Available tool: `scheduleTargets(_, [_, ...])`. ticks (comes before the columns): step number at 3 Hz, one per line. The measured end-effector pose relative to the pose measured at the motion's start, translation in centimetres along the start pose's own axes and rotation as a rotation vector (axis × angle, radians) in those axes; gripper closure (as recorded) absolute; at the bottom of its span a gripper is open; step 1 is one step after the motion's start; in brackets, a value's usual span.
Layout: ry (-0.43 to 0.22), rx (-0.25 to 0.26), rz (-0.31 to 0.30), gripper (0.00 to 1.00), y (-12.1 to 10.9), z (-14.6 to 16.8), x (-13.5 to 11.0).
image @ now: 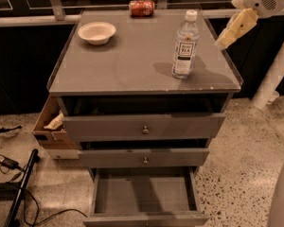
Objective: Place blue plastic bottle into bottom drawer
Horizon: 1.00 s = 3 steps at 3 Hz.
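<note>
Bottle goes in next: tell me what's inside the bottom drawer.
Bottom drawer: bare grey floor visible; its back hidden under the middle drawer. Gripper hangs beside the bottle, apart.

You have one bottle [184, 44], one can [141, 8], one bowl [96, 32], one cardboard box [48, 126], one cabinet [128, 70] with three drawers [144, 195], and one gripper [228, 34], hanging beside the cabinet's right rear corner.

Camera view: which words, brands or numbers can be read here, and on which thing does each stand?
No text can be quoted with certainty.
On the blue plastic bottle: a white label with dark print, too blurred to read.
On the red soda can: markings too small to read.
On the gripper, in the air to the right of the bottle: no text visible.
</note>
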<state>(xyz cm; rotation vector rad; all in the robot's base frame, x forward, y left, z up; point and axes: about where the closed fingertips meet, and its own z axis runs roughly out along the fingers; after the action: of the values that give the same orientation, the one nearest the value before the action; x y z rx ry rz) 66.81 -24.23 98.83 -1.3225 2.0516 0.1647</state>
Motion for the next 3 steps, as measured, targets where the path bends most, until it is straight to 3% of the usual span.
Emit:
scheduleTargets(1, [-0.047, -0.03, 0.009, 0.0, 0.4, 0.6, -0.8])
scheduleTargets(3, [-0.11, -0.08, 0.098, 0.0, 0.3, 2.5, 1.8])
